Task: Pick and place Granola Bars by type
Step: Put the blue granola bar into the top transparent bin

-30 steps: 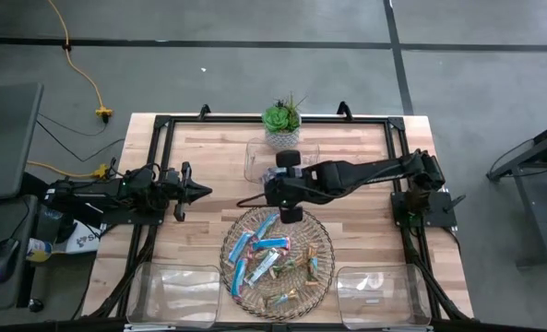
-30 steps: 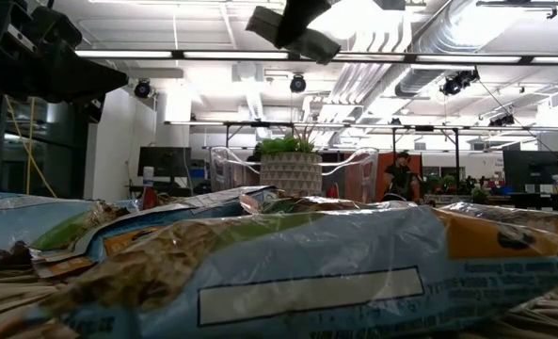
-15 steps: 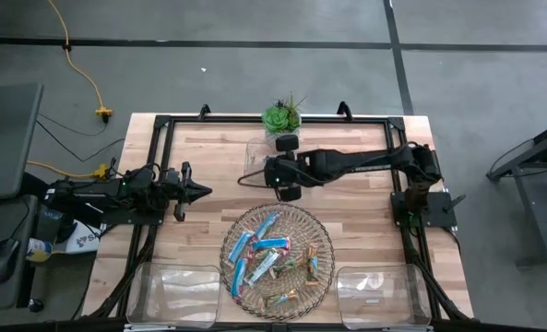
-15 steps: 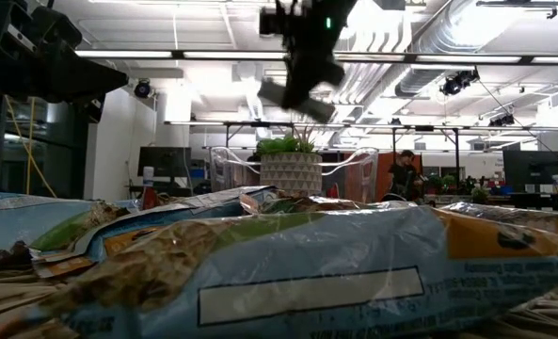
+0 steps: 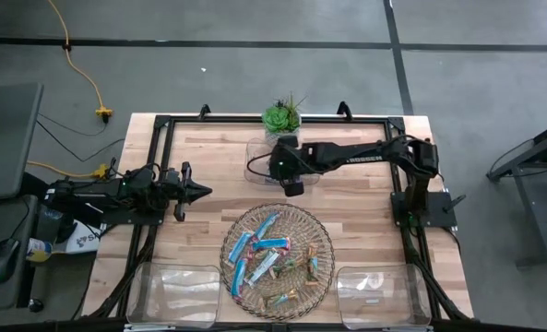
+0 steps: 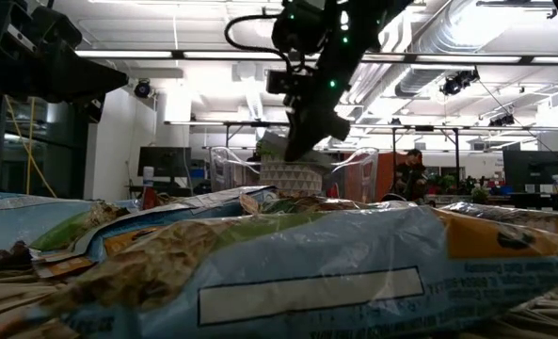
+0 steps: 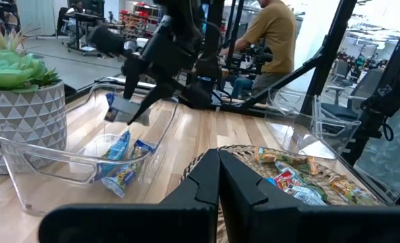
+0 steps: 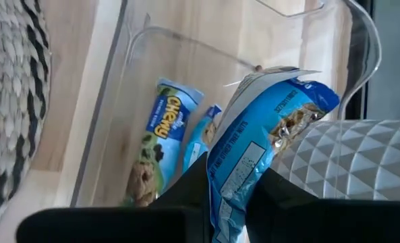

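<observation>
My right gripper (image 5: 275, 168) hangs over the clear bin (image 5: 255, 148) at the table's far side, shut on a blue granola bar (image 8: 267, 128). The left wrist view shows this bar (image 7: 117, 108) just above the bin's rim. Two blue bars (image 8: 160, 135) lie flat on the bin's floor. More granola bars (image 5: 259, 254), blue and tan-green, lie heaped in the round wicker tray (image 5: 321, 226). My left gripper (image 5: 204, 191) waits shut at the table's left side. My right gripper pinches one end of the blue bar (image 8: 230, 179) between its two fingers. The fingers slant down from the table's right side. The rest of the bar sticks out past the fingertips, lifted clear above the bin.
A potted succulent (image 5: 282, 117) stands just behind the far bin. Two more clear bins (image 5: 176, 295) (image 5: 384, 295) sit at the near edge, left and right of the tray. People and equipment show in the room beyond the table.
My right gripper has carried the blue bar from above the wicker tray toward the table's far edge and down to the far bin. It has stayed shut on the bar. The bar remains clear of tray and bin.
</observation>
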{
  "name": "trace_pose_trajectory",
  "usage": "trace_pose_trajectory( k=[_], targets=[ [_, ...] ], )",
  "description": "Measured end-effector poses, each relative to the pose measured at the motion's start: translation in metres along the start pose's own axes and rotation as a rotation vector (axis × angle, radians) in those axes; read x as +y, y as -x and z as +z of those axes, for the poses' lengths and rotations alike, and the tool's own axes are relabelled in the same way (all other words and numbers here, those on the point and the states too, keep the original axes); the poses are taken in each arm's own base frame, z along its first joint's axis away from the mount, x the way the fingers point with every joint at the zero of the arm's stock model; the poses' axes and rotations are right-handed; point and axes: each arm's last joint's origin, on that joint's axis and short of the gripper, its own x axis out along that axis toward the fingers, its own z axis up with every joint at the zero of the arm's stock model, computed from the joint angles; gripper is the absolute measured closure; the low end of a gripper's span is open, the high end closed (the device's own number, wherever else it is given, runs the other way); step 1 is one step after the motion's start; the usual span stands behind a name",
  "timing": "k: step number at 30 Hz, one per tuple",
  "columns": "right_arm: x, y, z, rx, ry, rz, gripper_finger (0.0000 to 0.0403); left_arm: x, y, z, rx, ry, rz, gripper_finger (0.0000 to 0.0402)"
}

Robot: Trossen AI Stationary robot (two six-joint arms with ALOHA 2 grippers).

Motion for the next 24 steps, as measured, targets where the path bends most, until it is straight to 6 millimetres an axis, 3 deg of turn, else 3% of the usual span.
trace_pose_trajectory(
  k=[14, 24],
  targets=[
    [0.0045, -0.0108, -0.0100, -0.030, 0.040, 0.037, 0.0354, 0.0000, 0.0000, -0.0001, 0.001, 0.000, 0.000, 0.0401],
    [0.0044, -0.0108, -0.0100, -0.027, 0.034, 0.030, 0.0305, 0.0000, 0.0000, -0.0001, 0.000, 0.000, 0.000, 0.0401]
  ],
)
